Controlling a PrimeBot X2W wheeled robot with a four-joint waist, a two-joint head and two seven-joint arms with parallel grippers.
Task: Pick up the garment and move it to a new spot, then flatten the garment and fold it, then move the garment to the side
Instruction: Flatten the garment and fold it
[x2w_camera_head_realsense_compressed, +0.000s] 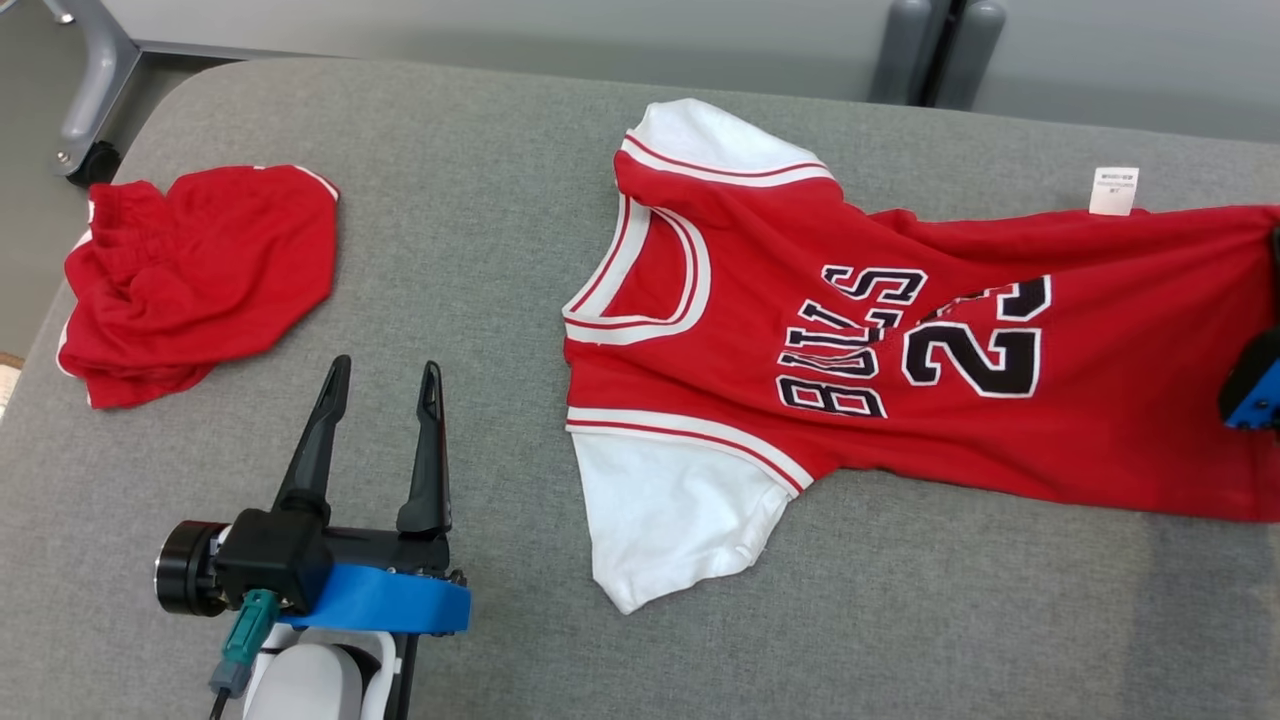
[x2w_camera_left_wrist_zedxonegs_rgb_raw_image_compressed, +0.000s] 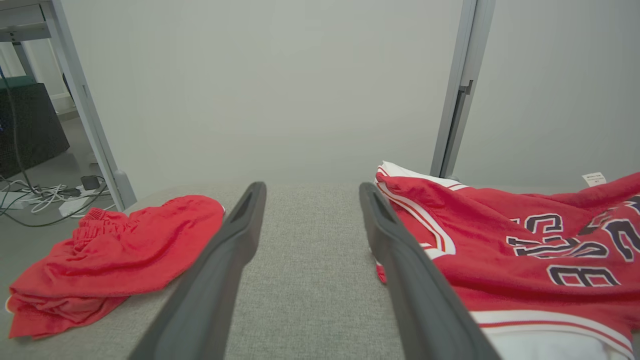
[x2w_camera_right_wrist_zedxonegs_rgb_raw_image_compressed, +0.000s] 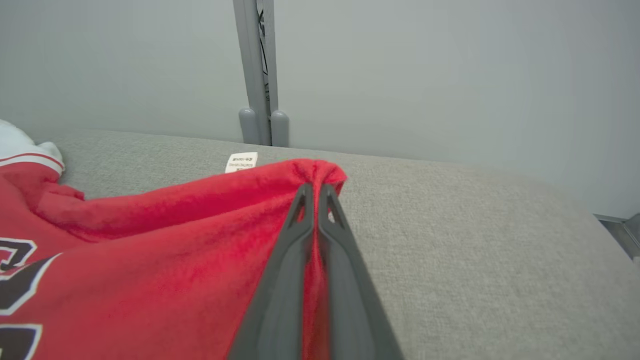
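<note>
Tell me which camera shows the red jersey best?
The head view: the jersey lies nearly whole there, with both white sleeves, neckline and lettering. The left wrist view gives a low side glance at its collar end; the right wrist view shows one edge pinched in the right pincer.

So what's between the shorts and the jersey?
Between the shorts and jersey is bare grey cushion, plus the open left claw pointing into the gap, in the head view.

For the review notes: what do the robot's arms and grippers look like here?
Left gripper: two long, tapering dark fingers on a black block, blue band, black cylinder at its side, teal-plugged cable, pale forearm. Right gripper: same dark fingers, blue-and-black body.
</note>
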